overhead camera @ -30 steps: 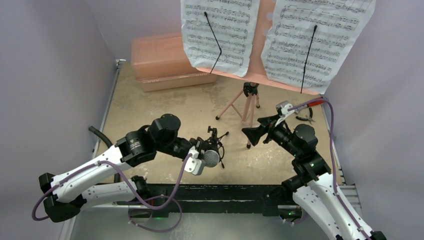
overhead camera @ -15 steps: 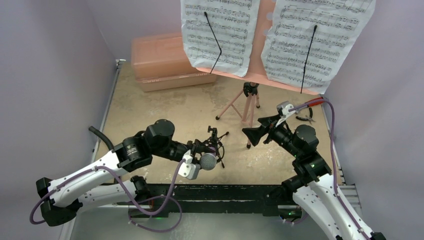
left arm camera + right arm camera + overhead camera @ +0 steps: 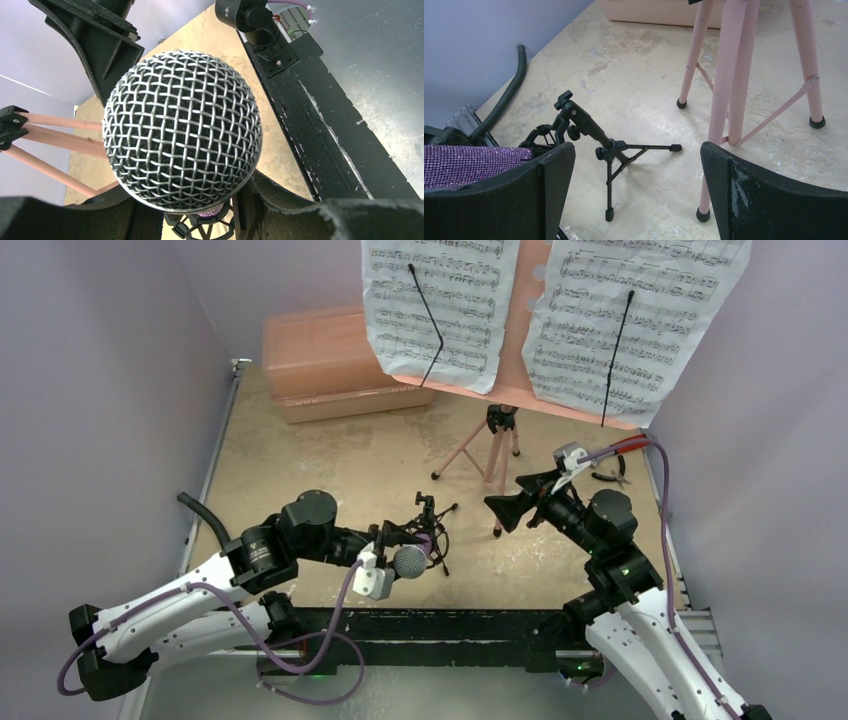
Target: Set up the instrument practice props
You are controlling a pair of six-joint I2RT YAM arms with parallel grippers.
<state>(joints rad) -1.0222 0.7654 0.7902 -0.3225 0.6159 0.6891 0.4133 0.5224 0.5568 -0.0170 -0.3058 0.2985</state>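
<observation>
Behind your left pincer (image 3: 408, 543) and right pincer (image 3: 505, 502), round black joint housings (image 3: 310, 510) meet white shells (image 3: 170, 600); purple cables (image 3: 662, 510) trail back; fingers (image 3: 774, 200) are black wedges

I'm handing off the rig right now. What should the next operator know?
The left tool is shut on the purple glitter microphone, held at the clip of the small black tripod mic stand; I cannot tell whether it is seated.
The right tool is open and empty beside the pink music stand with tripod legs.
Done: that stand is up with two white sheet-music pages on it, and the mic stand is upright.
Left: seat the microphone in the clip, then release.
</observation>
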